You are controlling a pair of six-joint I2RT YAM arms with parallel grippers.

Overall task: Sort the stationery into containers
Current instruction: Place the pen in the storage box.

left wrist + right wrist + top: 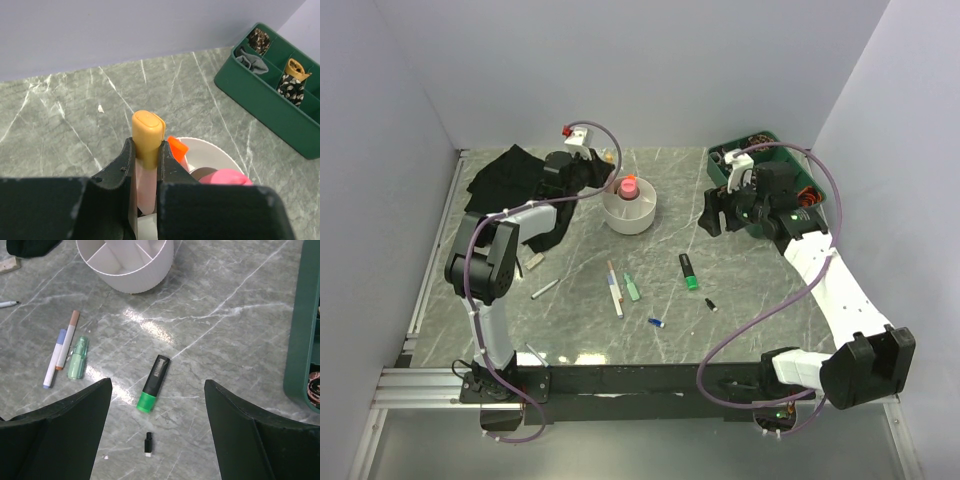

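Clamped between the black fingers of the left gripper (147,150), a yellow-capped marker (148,129) with a pale pink body is held upright, its cap poking out above the fingertips. Just behind it the rim of the white bowl (216,149) is seen, and inside the bowl an orange highlighter (176,146) and the pink-capped bottle (227,178) are stood. From above, this gripper is found between the black bag (510,175), which is crumpled at the far left of the table (760,290), and the bowl.

Over on the right, the right gripper (157,384) is held with its jaws wide apart and nothing between them, high above the marble. Directly under the gap a black highlighter with a green cap (153,384) is laid flat, and a tiny black piece (148,444) is seen just nearer. Off to the left, three items are lined up close together: a pale green highlighter (78,358), a tan-tipped pen (68,340) and a white pen with a lilac cap (55,358). A small blue piece (657,322) is spotted nearer the arm bases, and a thin grey pen (545,289) is left apart toward the left arm. A green divided tray (270,107) is parked in the far right corner.
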